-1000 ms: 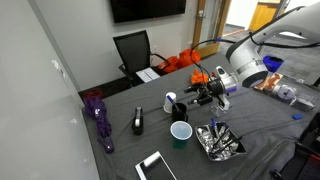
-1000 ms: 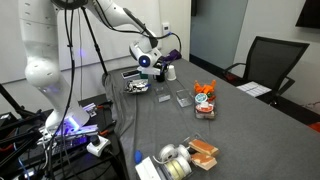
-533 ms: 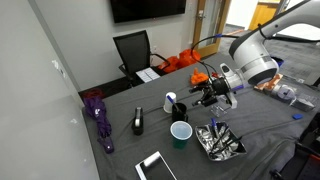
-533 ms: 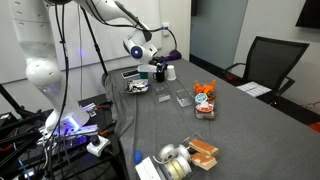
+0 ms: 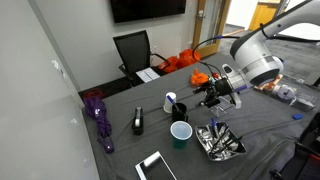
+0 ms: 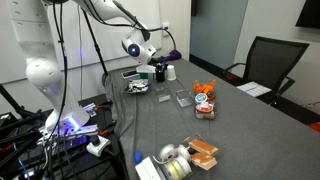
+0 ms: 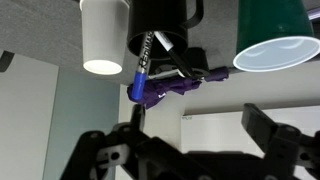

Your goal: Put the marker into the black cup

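Hanging near the black cup point(image 5: 179, 108) in an exterior view, the pincer point(image 5: 209, 97) faces a white cup point(image 5: 169, 101) just beyond it, with a green cup point(image 5: 180, 132) off to one side. The marker is small but visible here.

In an exterior view, the pincer point(image 6: 151, 64) is close to the black cup point(image 6: 159, 73), and its fingers are too small to read.

The wrist view, which stands upside down, settles it: the pincer point(image 7: 180, 130) has its fingers spread wide with nothing between them. Straight ahead of it the marker point(image 7: 142, 62) appears to stand tilted in the black cup point(image 7: 165, 25), one end reaching past the rim. The white cup point(image 7: 105, 35) is to one side and the green cup point(image 7: 275, 35) to the other.

By the look of it, the marker is light, stiff and smooth-barrelled — apt to slip or roll. Any fresh hold belongs squarely across the exposed barrel near the rim. The cup itself looks light enough to tip if nudged.
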Robot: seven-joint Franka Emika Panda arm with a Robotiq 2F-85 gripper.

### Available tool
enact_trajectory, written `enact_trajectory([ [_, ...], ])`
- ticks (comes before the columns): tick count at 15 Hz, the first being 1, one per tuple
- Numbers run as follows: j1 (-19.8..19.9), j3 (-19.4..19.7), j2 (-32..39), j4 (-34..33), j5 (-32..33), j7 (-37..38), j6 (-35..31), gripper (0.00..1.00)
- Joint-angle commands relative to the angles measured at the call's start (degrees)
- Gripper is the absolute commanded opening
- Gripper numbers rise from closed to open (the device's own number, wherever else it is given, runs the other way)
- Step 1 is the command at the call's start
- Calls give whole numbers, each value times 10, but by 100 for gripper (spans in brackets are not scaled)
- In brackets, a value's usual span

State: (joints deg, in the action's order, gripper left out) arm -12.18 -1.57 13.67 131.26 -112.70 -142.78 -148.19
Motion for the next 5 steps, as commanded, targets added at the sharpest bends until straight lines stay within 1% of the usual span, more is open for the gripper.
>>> enact_trajectory([
  [1, -3, -10, -19, 14, 10, 12, -42, 100],
  [5, -11, -9, -16, 12, 9, 17, -68, 100],
])
